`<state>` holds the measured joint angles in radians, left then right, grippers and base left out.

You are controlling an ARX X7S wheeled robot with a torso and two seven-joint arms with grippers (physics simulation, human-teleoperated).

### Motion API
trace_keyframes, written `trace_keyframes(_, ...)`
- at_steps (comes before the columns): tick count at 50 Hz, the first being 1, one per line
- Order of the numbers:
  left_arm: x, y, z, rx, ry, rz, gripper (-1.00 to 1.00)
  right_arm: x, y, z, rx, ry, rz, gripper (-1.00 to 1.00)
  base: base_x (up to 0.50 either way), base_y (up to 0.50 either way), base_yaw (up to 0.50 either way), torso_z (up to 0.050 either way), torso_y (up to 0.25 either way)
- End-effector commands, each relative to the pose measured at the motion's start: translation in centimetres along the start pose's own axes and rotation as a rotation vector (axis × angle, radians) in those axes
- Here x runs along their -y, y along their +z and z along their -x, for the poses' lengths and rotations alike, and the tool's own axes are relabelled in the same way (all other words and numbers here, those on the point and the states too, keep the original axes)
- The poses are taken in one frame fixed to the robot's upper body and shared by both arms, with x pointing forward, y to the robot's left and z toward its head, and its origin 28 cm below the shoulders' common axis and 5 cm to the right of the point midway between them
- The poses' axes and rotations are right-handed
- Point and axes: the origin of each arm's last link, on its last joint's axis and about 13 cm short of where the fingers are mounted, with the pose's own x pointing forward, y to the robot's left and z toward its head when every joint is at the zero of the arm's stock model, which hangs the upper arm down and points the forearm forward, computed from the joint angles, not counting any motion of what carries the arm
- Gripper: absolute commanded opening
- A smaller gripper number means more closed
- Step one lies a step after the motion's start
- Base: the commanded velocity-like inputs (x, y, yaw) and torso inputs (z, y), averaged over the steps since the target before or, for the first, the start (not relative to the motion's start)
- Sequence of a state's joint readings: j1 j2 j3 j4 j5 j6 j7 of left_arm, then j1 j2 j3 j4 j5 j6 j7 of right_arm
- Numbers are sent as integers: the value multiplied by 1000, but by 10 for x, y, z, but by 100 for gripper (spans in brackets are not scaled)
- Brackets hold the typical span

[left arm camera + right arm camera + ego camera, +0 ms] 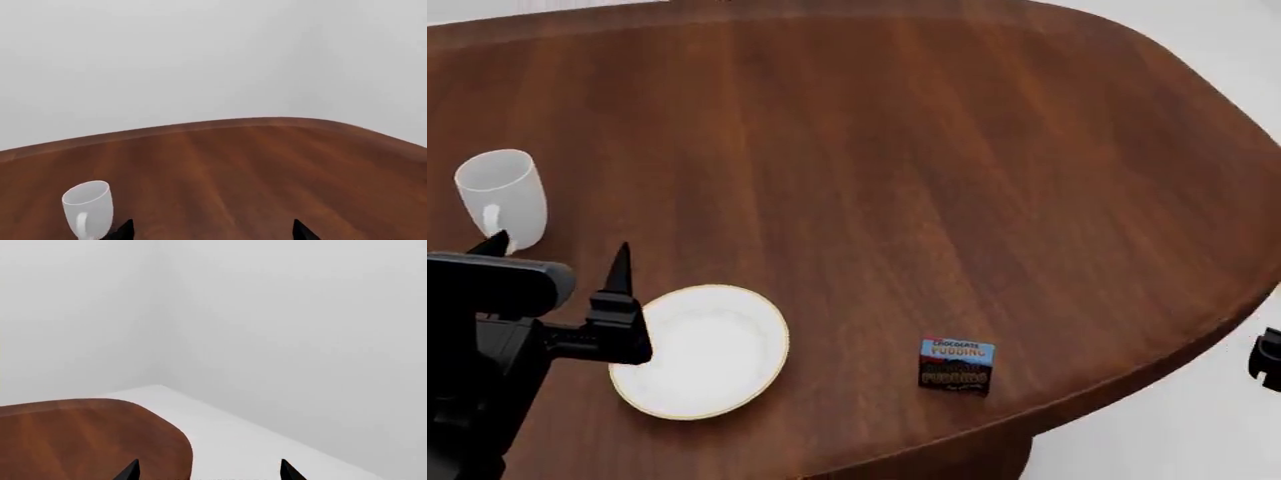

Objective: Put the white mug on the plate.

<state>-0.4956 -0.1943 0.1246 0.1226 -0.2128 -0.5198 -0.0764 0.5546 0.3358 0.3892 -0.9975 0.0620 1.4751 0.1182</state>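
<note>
Head view only: plate near surface front edge, chocolate pudding box to its right. White mug upright near left edge, apart from plate. Left gripper jaws released, empty, well short of mug. Right gripper jaws released, seen in its wrist view and partly at head view's right edge.

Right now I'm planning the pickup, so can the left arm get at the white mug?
Probably yes: the left gripper is open still well short of the white mug, with nothing between them; the plate lies off to the side.
</note>
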Motion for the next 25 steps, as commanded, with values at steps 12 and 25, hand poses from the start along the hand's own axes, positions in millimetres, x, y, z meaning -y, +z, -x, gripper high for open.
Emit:
trace_keyframes(12,1,-1,3,-4,-5,0,100,-1,-2,1,1,21,-13,100,0,0,-500,0,0)
trace_keyframes(25,2,0,3,-5,-10,-3,100,-2,-5,1,-13,-12,11,100,0,0,-213,0,0)
